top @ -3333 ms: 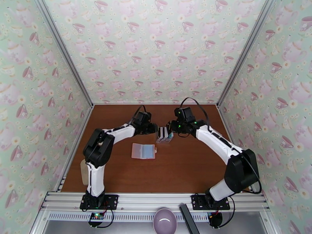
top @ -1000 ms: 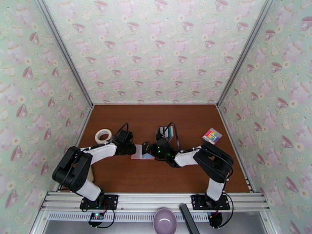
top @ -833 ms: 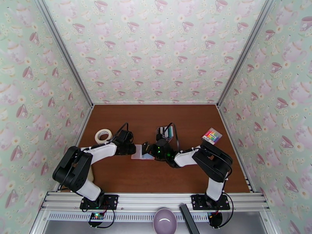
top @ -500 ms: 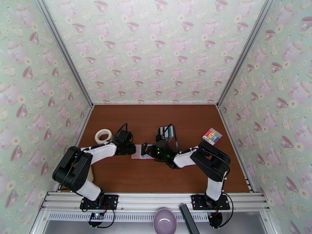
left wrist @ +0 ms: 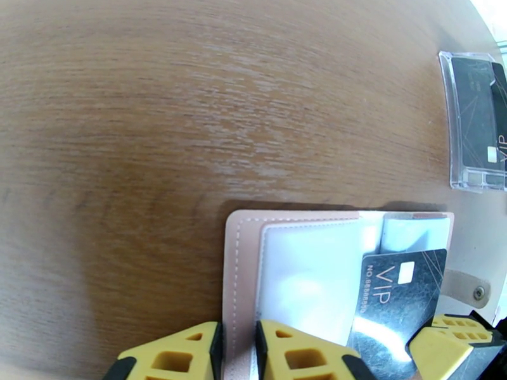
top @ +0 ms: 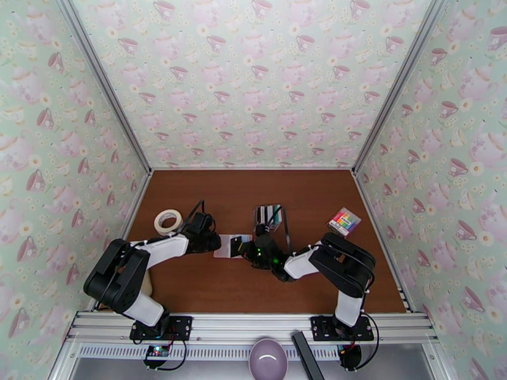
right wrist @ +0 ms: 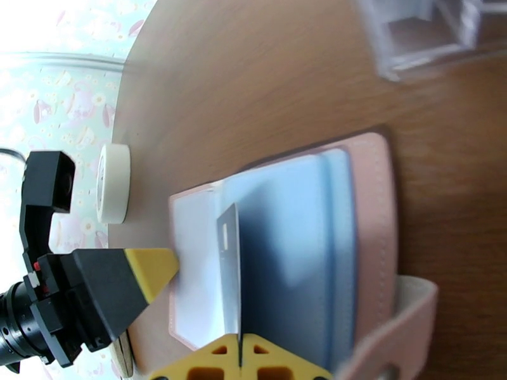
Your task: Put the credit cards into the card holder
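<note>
Pink card holder (left wrist: pixel 242 261) anchored
Left pincer (left wrist: pixel 237 340) is clamping its edge so my right pincer (right wrist: pixel 239 353), pinching a credit card (right wrist: pixel 229 273), can slot it.

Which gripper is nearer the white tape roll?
Left. The left gripper, clamped on the card holder, lies just right of the tape roll; the right gripper, holding a credit card, is farther right.

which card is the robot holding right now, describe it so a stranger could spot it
On the brown table, find the open pink card holder lying between the two arms. Over it, the right arm pinches a black card printed VIP in pale letters in its shut jaws. Unlike the cards standing in the clear rack behind, it is out over the holder's pockets.
</note>
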{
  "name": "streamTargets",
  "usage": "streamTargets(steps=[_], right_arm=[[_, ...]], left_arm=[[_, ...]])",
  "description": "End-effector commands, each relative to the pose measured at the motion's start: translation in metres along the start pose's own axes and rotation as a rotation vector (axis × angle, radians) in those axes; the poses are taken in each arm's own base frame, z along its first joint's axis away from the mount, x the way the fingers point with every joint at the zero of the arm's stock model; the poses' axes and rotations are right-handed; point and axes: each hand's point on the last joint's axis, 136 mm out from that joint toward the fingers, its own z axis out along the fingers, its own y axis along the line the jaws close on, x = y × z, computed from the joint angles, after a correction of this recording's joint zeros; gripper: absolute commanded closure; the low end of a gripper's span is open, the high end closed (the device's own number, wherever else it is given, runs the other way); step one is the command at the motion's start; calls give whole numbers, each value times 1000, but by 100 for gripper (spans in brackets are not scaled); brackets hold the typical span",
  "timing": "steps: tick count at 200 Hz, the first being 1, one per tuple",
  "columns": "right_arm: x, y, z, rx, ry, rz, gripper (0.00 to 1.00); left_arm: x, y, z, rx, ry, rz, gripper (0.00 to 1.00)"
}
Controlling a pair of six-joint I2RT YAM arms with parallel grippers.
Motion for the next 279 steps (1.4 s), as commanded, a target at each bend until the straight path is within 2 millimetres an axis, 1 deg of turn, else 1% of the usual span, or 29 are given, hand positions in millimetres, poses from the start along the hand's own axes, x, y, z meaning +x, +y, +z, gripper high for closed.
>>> streamTargets(steps=[1, 21, 36, 48, 73, 90, 130, 181, 195, 214, 240, 256, 279], right_arm=[[-2, -20, -7, 66, -45, 29, 99], [1, -15, -2, 54, -18, 19, 99], [4, -7, 5, 26, 8, 17, 99], [6, -6, 9, 18, 17, 21, 99], [6, -5, 12, 4, 16, 27, 99], [7, 0, 13, -26, 17, 31, 99], [5, -8, 15, -4, 2, 38, 99], [12, -16, 17, 16, 19, 42, 98], [17, -15, 18, 27, 35, 36, 96], [23, -8, 20, 14, 53, 33, 94], [22, -3, 18, -40, 38, 72, 95], [24, 0, 21, -63, 50, 89, 95], [27, -3, 26, -41, 68, 94, 95]], left_arm=[[34, 25, 15, -77, 92, -26, 77], [36, 25, 16, -74, 95, -28, 77], [36, 24, 17, -73, 97, -27, 76], [37, 24, 18, -71, 100, -26, 76], [40, 23, 19, -70, 104, -25, 76], [43, 22, 21, -72, 112, -21, 77], [51, 21, 25, -69, 123, -22, 77], [58, 18, 26, -66, 130, -20, 77], [61, 19, 27, -73, 134, -21, 77], [62, 21, 29, -86, 136, -27, 77], [64, 27, 29, -116, 135, -34, 78], [67, 29, 30, -121, 142, -35, 80], [69, 29, 31, -121, 147, -38, 81]])
